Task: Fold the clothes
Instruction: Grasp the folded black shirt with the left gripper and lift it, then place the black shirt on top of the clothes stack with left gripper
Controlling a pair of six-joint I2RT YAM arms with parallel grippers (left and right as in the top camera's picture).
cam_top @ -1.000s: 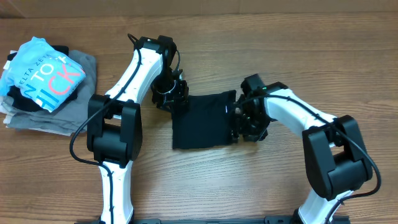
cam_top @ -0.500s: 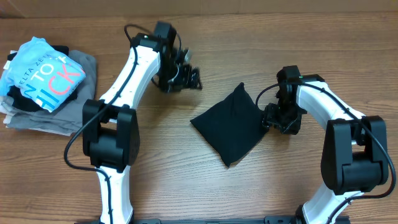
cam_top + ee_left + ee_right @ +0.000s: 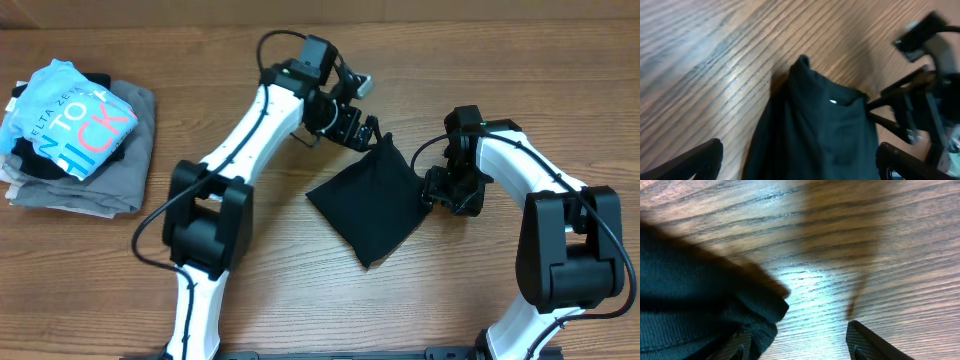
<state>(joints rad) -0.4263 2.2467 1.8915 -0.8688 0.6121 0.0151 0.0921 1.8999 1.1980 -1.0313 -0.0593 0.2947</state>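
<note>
A black garment [image 3: 370, 205] lies folded on the wooden table, turned like a diamond. My left gripper [image 3: 365, 128] is open and hovers at the garment's top corner. In the left wrist view its fingers [image 3: 800, 167] stand wide apart with the black cloth [image 3: 820, 130] between them. My right gripper [image 3: 435, 195] is open at the garment's right corner. In the right wrist view its fingers [image 3: 800, 345] are apart over bare wood, and the left finger touches the cloth edge [image 3: 690, 295].
A pile of clothes lies at the far left, with a light blue printed shirt [image 3: 70, 115] on top of a grey one [image 3: 130, 165]. The wooden table [image 3: 300, 300] shows bare in front of the garment.
The garment slid right and turned into a diamond during the first half second. Since then my left gripper has moved right to the garment's top corner. The right arm has stayed put.
</note>
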